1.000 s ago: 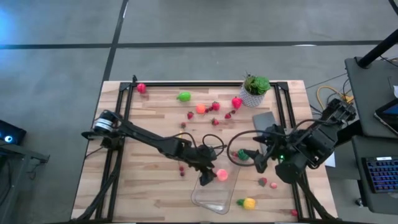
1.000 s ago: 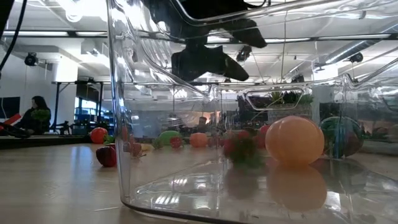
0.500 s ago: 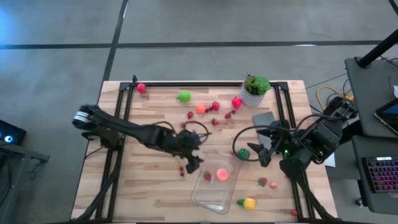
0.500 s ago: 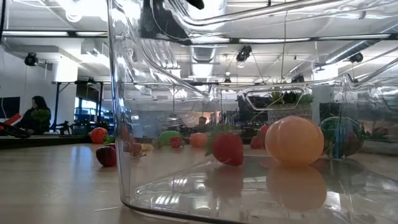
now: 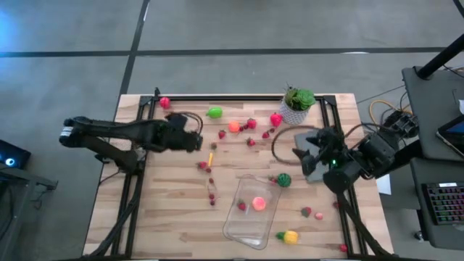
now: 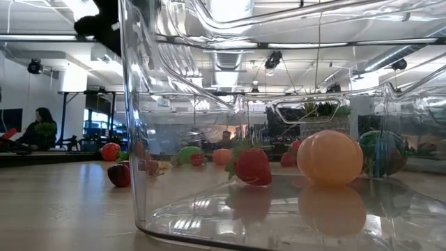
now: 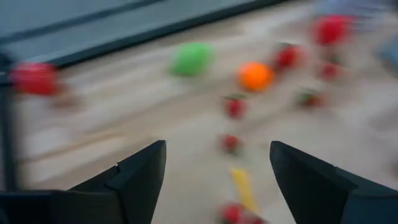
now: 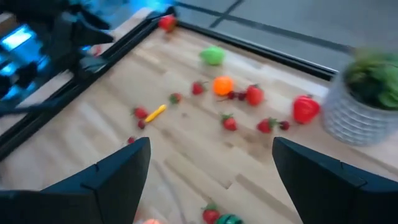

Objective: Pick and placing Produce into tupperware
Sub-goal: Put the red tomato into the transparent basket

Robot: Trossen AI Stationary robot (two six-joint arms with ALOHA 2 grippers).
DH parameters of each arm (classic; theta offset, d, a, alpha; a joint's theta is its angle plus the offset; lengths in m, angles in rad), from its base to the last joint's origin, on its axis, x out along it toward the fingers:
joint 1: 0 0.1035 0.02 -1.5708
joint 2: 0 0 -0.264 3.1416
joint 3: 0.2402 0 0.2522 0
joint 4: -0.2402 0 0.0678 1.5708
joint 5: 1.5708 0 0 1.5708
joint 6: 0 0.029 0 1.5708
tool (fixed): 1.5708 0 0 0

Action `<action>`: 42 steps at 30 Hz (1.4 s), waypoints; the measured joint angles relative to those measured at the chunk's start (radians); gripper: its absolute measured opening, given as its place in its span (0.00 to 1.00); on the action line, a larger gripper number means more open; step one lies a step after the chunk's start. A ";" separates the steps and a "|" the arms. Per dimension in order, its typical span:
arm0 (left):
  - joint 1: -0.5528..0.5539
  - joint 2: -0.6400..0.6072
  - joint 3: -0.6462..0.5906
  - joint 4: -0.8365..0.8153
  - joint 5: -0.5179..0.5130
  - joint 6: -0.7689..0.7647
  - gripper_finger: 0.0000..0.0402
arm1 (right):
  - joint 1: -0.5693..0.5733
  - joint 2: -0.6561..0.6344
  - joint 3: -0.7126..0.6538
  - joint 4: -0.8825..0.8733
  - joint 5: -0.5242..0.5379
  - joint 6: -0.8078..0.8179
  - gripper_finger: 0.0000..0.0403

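The clear tupperware (image 5: 250, 214) stands near the table's front edge. On its floor lie a red strawberry (image 6: 252, 167) and a pink-orange round piece (image 6: 329, 157). More produce is scattered on the wood: a green piece (image 5: 214, 112), an orange one (image 5: 233, 127), a yellow stick (image 5: 211, 157), a dark green piece (image 5: 283, 180) and several red berries. My left gripper (image 5: 200, 143) hangs open over the table's left middle, nothing between its fingers (image 7: 217, 149). My right gripper (image 5: 301, 156) hangs open at the right, also holding nothing (image 8: 211, 146).
A leafy plant in a white pot (image 5: 297, 105) stands at the far right. A flat grey slab (image 5: 308, 138) lies below my right gripper. A black frame (image 5: 239, 97) runs along the table's far edge and sides. A yellow piece (image 5: 290, 236) lies right of the tupperware.
My left gripper has pulled away from above the tupperware, up and toward the table's left and far side, turning as it went. The red strawberry has dropped into the tupperware and come to rest beside the pink-orange piece. My right gripper has drifted a little toward the far edge.
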 joint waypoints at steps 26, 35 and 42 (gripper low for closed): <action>1.099 0.302 -0.066 0.290 0.462 0.692 0.49 | -0.133 0.006 -0.019 -0.019 0.001 0.020 0.82; 1.104 0.349 -0.064 0.329 0.371 0.786 0.49 | -0.139 0.009 -0.019 -0.019 0.016 0.013 0.82; 1.109 0.341 -0.069 0.328 0.313 0.765 0.49 | -0.139 0.009 -0.019 -0.019 0.019 0.003 0.82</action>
